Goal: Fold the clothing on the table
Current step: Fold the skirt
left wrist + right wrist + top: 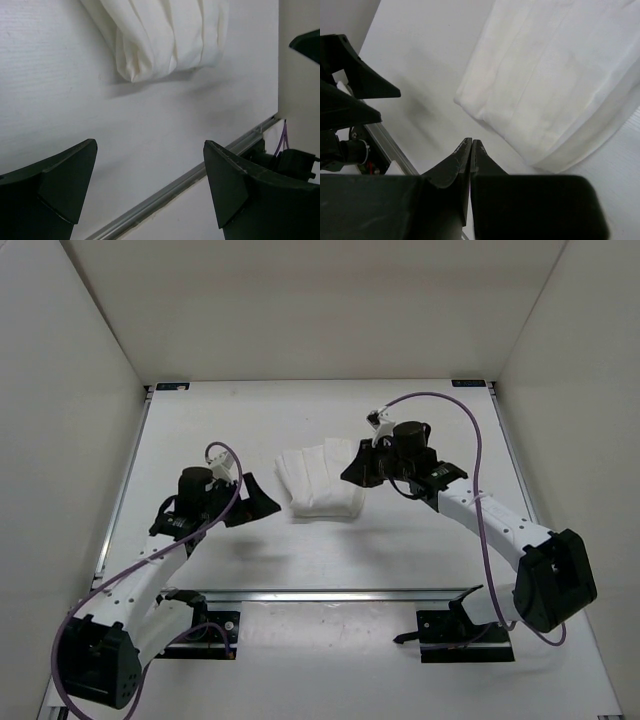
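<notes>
table (330,550) gap between left fingers (60,185) and clothing (322,483), right fingers (460,162) just beside it

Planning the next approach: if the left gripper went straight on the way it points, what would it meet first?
Probably the clothing: its folded near end lies ahead of the open left gripper, across the table; how low it aims is unclear.

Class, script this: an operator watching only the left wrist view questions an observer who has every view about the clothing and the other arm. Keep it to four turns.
Operator: I see only one bunched end of the clothing. How does the rest lie?
Observer: From above, it is one compact folded bundle near the middle of the table.
Operator: Do the right fingers hold it?
Observer: No; they are pressed together, empty, with the cloth beyond their tips.
</notes>
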Tool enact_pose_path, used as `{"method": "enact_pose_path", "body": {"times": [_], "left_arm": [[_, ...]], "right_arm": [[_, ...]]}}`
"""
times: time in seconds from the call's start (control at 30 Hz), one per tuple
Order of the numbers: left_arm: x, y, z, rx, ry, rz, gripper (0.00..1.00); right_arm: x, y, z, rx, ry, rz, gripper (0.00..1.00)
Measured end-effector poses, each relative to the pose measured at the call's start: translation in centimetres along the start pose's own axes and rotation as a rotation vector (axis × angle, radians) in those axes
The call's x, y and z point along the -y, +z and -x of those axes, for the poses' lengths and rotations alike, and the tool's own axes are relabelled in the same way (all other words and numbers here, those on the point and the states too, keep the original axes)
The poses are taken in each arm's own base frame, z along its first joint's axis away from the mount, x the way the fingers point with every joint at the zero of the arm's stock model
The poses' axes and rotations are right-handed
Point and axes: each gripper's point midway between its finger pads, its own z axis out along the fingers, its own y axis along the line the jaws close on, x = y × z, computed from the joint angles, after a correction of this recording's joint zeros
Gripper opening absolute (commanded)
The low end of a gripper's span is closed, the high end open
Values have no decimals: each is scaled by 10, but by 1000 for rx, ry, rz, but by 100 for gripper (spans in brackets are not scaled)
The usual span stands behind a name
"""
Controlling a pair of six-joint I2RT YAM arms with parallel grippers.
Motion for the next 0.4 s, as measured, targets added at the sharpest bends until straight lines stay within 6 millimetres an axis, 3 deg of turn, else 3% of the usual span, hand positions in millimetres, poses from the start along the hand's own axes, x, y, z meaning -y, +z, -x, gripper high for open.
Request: {"method": "enact_pose_path", "body": {"times": [0.1,0.27,0.4], "left_arm": [[-1,-2,-12,-34,16,4,99],[3,-9,-10,-10,48,-6,98],[-11,-11,-13,-17,75,86,98]], "right_arm": [[8,-6,-5,4,0,-41,1],[16,-8,-7,11,-22,-97,0],[22,-4,-15,12,-66,-137,0]]}}
